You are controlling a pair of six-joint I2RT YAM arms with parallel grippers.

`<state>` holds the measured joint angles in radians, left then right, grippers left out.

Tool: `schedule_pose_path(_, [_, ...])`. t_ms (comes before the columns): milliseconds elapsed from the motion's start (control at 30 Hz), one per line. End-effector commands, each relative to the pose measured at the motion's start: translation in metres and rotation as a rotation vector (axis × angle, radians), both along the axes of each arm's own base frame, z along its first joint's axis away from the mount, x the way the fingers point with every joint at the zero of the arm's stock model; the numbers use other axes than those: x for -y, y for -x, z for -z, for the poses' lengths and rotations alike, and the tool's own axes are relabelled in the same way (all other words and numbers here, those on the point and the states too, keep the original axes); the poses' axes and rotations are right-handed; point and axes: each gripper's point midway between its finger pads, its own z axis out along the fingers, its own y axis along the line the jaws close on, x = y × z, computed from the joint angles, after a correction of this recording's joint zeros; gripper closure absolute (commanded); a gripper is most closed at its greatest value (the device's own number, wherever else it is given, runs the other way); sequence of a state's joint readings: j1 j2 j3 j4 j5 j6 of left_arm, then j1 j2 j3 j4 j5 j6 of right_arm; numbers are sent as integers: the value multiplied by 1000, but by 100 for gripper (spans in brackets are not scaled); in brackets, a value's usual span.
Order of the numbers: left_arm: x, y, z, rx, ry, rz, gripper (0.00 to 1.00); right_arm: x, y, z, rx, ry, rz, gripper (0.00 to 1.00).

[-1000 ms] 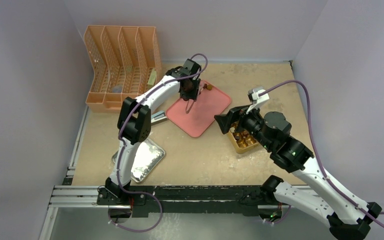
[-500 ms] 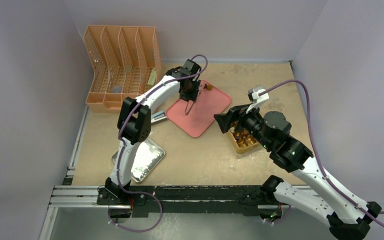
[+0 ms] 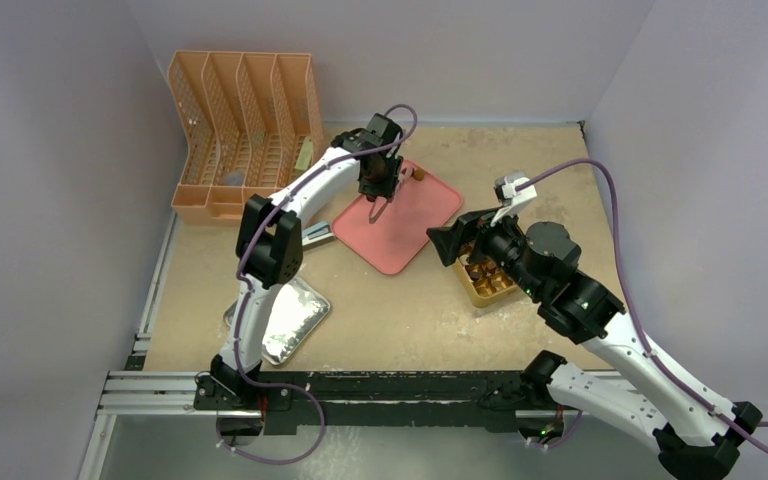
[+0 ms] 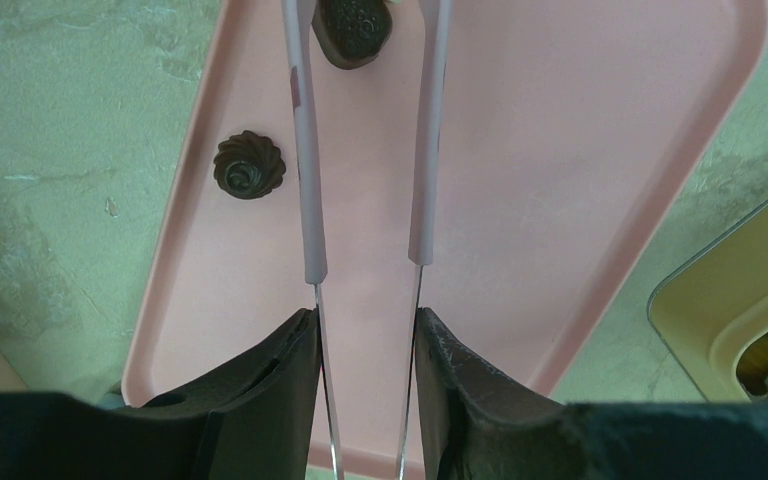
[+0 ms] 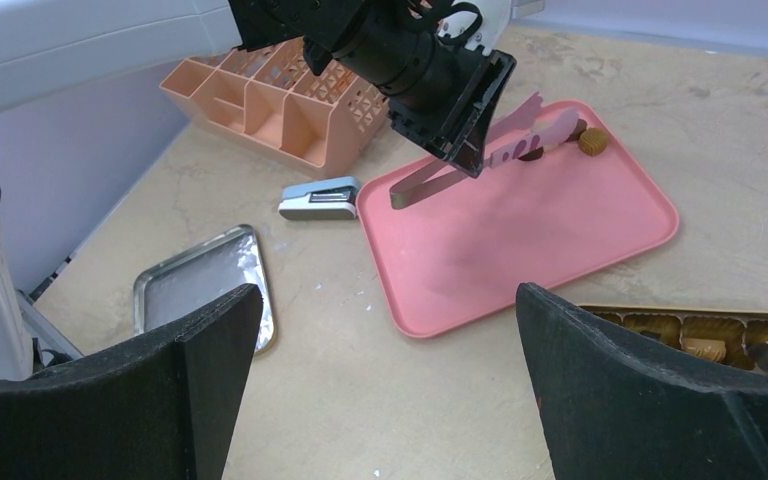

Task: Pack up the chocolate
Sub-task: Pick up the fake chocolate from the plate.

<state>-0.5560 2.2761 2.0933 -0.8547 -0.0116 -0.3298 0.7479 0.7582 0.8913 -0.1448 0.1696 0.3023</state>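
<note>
My left gripper [image 3: 376, 183] is shut on a pair of tongs [image 4: 365, 150] with pale pink arms, over the pink tray [image 3: 410, 228]. In the left wrist view, a dark blocky chocolate [image 4: 353, 28] lies between the tong tips, and a dark swirl chocolate [image 4: 249, 165] lies left of them. The right wrist view shows the tongs [image 5: 490, 150] beside a dark piece [image 5: 532, 153] and a reddish-brown piece [image 5: 591, 142]. The gold gridded box [image 3: 488, 282] holds several chocolates [image 5: 702, 345]. My right gripper [image 5: 390, 290] is open and empty, above the table between the tray and the box.
An orange slotted organizer [image 3: 245, 130] stands at the back left. A small grey stapler [image 5: 320, 198] lies left of the pink tray. A silver metal tray [image 3: 285, 318] lies near the left arm's base. Walls close in the table on three sides.
The left gripper with the tongs has barely moved. The right gripper has barely moved.
</note>
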Motion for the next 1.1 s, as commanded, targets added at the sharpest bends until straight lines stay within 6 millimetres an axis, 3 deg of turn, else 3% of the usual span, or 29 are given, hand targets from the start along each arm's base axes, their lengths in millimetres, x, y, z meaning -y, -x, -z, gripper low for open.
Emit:
schedule_pose_path(0, [6, -14, -17, 53, 21, 17, 62, 1, -2, -19, 58, -50, 14, 2])
schedule_pose_path(1067, [-8, -4, -7, 19, -13, -1, 62, -1, -3, -21, 60, -52, 7, 2])
